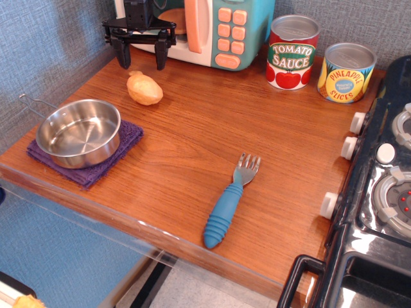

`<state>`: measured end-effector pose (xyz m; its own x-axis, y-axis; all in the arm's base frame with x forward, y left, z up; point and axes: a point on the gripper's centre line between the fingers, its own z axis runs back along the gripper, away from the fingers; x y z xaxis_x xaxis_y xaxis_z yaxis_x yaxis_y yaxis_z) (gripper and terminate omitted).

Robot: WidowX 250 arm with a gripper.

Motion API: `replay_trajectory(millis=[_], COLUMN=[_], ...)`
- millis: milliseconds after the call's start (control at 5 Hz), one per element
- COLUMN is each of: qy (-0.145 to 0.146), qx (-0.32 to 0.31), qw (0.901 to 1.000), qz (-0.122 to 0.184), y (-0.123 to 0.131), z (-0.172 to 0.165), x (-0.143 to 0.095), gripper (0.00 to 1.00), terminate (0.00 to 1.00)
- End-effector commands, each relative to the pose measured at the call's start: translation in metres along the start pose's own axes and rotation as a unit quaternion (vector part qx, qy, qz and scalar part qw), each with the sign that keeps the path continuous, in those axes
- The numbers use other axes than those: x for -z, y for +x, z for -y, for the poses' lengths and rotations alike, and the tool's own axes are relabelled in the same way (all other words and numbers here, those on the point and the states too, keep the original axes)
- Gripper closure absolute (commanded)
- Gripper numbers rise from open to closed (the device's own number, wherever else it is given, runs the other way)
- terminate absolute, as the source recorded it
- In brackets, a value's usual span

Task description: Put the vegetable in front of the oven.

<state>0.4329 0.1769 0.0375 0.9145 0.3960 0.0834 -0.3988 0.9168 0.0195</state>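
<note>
Observation.image shows the pincer [140, 56] spread and empty above the toy vegetable [144, 88], whose rounded body may roll along the surface [212, 122], away from the toy oven [212, 29].

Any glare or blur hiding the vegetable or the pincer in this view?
In observation.image both are sharp: the vegetable is evenly lit with a soft shadow on the table; the dark pincer stands open against the oven. Glare shows only on the stove, the pan and the table's front edge.
</note>
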Motion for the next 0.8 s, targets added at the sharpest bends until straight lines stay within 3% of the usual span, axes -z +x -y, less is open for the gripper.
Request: replay_trajectory(millis=[0, 400, 600], qy=[-0.02, -0.011, 0.003], qx=[0.019, 0.131, 0.173], qw=[0.9969, 0.9901, 0.9834], qz=[0.073, 0.05, 0.054], y=[-0.02, -0.045, -0.057], z=[-0.001, 0.019, 0.03], x=[-0.085, -0.087, -0.087], gripper=[0.0, 0.0, 0.0], terminate=[0.0, 0.0, 0.0])
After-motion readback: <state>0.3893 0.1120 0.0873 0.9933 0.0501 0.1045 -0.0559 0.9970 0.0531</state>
